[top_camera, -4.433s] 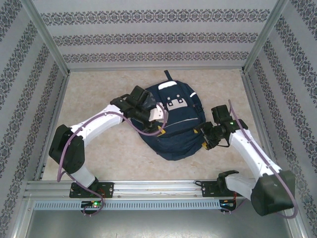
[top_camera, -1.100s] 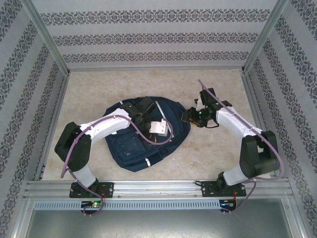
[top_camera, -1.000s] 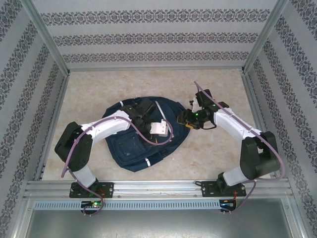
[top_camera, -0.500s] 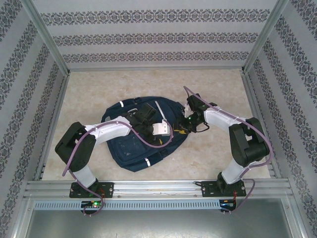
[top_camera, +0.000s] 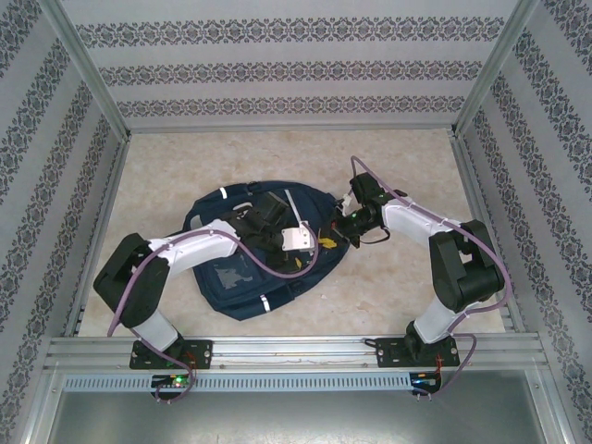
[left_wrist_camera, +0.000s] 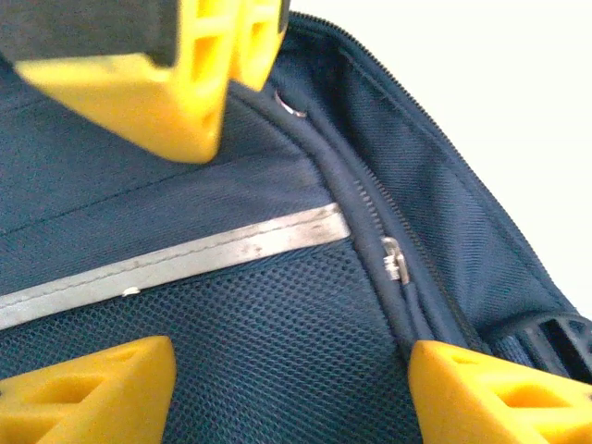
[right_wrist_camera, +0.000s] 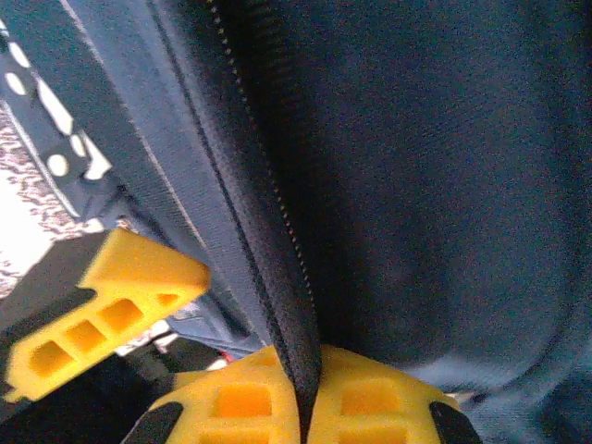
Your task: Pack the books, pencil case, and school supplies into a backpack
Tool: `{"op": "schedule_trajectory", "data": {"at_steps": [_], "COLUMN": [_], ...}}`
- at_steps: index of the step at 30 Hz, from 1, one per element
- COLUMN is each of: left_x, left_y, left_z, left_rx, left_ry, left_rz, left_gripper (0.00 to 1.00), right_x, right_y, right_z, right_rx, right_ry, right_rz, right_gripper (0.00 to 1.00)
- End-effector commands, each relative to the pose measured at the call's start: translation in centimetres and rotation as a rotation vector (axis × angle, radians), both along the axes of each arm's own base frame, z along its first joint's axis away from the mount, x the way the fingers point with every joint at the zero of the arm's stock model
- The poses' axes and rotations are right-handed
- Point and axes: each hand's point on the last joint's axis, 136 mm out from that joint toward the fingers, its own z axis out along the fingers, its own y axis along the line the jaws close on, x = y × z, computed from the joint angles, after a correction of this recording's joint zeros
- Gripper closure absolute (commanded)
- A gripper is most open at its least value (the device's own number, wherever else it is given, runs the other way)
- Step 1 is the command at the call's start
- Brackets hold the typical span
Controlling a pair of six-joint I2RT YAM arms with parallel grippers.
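The backpack [top_camera: 242,273] lies flat on the table [top_camera: 398,166]. Its grey reflective stripe [left_wrist_camera: 185,259] and a zip pull [left_wrist_camera: 393,261] sit close under the left gripper [left_wrist_camera: 291,356], whose jaws stand wide apart over the backpack's mesh. At the backpack's right edge, the right gripper [right_wrist_camera: 307,375] is pinched tight on a fold of the zip seam [right_wrist_camera: 268,277].

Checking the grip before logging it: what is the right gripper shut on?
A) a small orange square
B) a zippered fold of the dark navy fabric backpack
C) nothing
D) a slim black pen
B: the right gripper pinches a zipper seam of the dark navy fabric backpack.
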Motion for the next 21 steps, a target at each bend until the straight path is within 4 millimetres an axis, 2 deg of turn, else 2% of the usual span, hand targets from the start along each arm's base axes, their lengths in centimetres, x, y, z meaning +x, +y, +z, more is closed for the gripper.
{"op": "schedule_trajectory", "data": {"at_steps": [1, 7, 11, 15, 18, 21], "left_x": [-1.8, -2.7, 0.0, 1.9, 2.3, 1.7], "left_y": [1.1, 1.7, 2.2, 2.2, 1.9, 1.3], "left_z": [0.3, 0.0, -0.9, -1.1, -0.7, -0.1], "left_rx": [0.005, -0.009, 0.020, 0.036, 0.014, -0.033], "left_ry": [0.016, 0.027, -0.051, -0.090, -0.061, 0.005], "left_rz": [-0.023, -0.015, 0.109, 0.178, 0.193, 0.170], "left_gripper": [0.29, 0.21, 0.23, 0.43, 0.62, 0.84], "right_x": [1.7, 2.0, 1.6, 1.2, 0.8, 0.7], "right_y": [1.7, 1.9, 2.4, 2.8, 2.7, 2.3], "right_z": [4.5, 5.5, 5.6, 5.9, 5.6, 4.8], "right_rx": [0.150, 0.171, 0.183, 0.202, 0.194, 0.169], "right_ry": [-0.060, -0.072, -0.060, -0.056, -0.053, -0.057], "right_rz": [-0.004, -0.010, -0.004, 0.007, 0.004, -0.001], "right_gripper": [0.98, 0.99, 0.99, 1.00, 1.00, 0.99]}}
